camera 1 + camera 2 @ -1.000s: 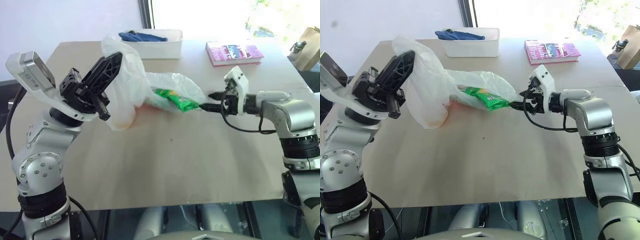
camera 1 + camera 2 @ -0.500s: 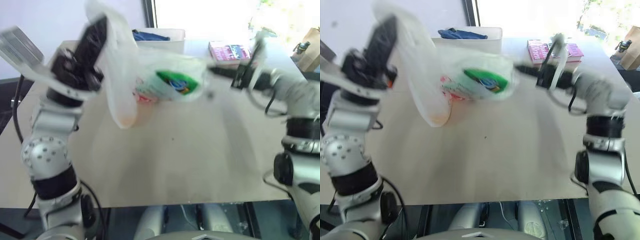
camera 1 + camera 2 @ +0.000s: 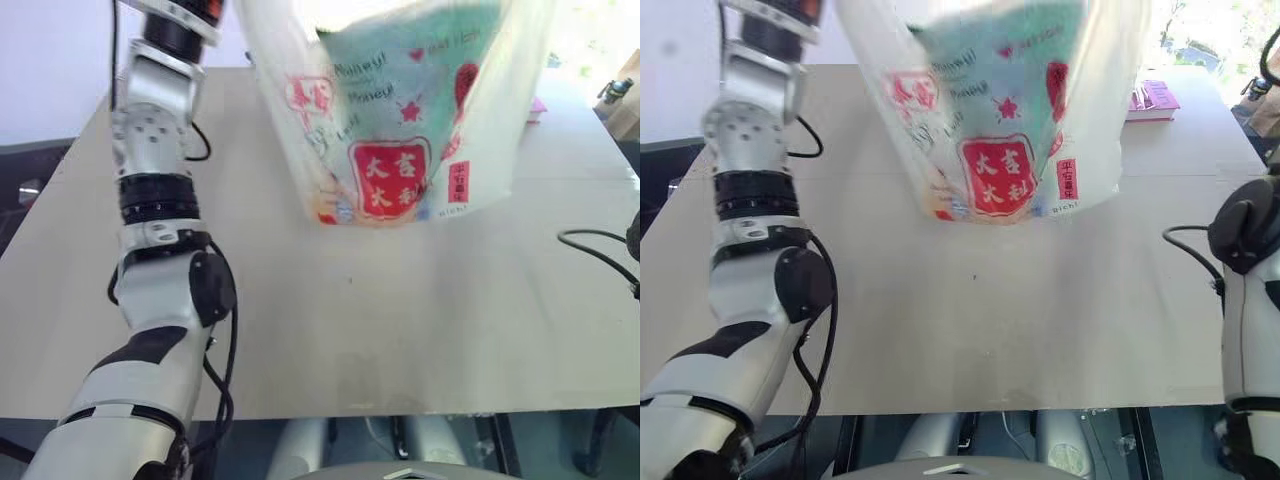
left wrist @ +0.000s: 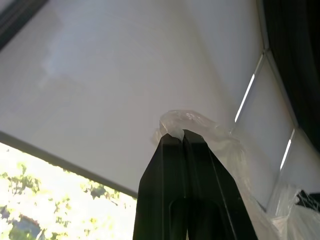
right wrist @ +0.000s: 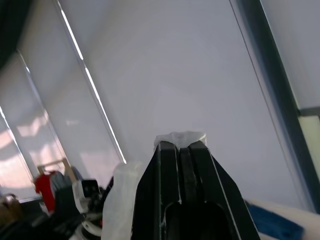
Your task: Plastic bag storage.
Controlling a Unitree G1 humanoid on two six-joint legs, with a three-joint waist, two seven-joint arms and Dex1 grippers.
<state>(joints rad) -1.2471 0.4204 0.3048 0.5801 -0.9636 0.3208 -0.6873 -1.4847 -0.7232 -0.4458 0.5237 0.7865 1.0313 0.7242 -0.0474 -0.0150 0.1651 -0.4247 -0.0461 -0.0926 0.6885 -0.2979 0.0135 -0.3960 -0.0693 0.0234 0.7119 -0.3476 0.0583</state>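
The plastic bag (image 3: 400, 150) hangs in the air above the table (image 3: 400, 330), spread wide, its red square print facing me. A greenish shape (image 3: 420, 60) shows through the film in its upper part. In the left wrist view my left gripper (image 4: 182, 134) is shut, with a fold of the bag's film (image 4: 220, 145) pinched at its tips. In the right wrist view my right gripper (image 5: 181, 145) is likewise shut on a bit of white film (image 5: 180, 136). Both point upward toward the ceiling. My left arm (image 3: 155, 150) rises along the bag's left side.
A pink book (image 3: 1150, 98) lies at the table's far right, partly behind the bag. The bag's lower edge hangs a little above the tabletop. A black cable (image 3: 595, 250) loops at the right edge.
Both arms have swung upward, lifting the bag off the table until it hangs spread out. The right gripper, at the bag's edge a second ago, has closed on the film.
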